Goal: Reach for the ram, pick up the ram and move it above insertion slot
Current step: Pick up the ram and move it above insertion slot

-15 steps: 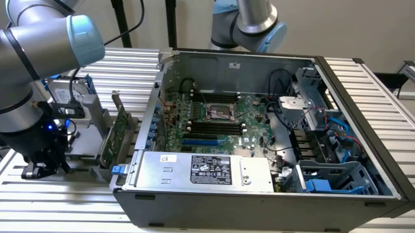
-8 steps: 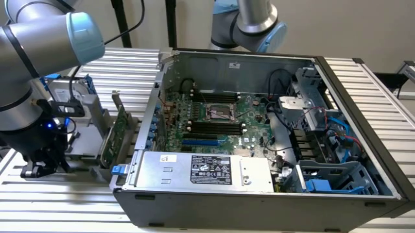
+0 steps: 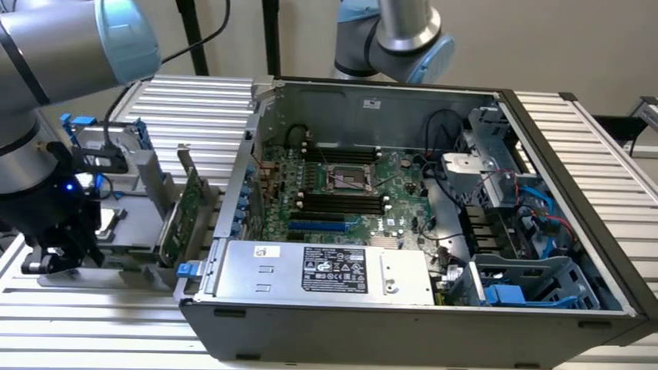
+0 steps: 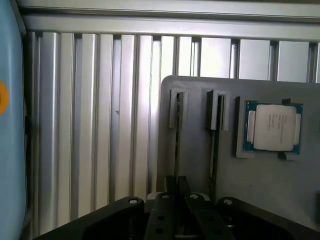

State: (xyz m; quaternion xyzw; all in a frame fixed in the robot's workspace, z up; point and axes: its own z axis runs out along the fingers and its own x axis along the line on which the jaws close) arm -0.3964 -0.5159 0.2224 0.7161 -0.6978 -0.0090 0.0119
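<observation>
In the wrist view the ram (image 4: pixel 177 145) is seen edge-on as a thin dark strip. It stands in one slot of a grey holder (image 4: pixel 195 155). Its near end runs in between the fingers of my gripper (image 4: pixel 177 187), which look shut on it. A second thin stick (image 4: pixel 215 150) stands in the neighbouring slot. In the exterior view my gripper (image 3: pixel 64 250) is low at the end of the holder (image 3: pixel 123 248), on the exterior view's left of the open computer case. The motherboard's black insertion slots (image 3: pixel 340 203) lie inside the case, far from the gripper.
A tall green expansion card (image 3: pixel 190 210) stands upright between the holder and the case wall (image 3: pixel 242 193). A processor chip (image 4: pixel 272 127) lies in a pocket of the holder. A second robot arm (image 3: pixel 406 38) rises behind the case. The table is ribbed aluminium (image 4: pixel 100 125).
</observation>
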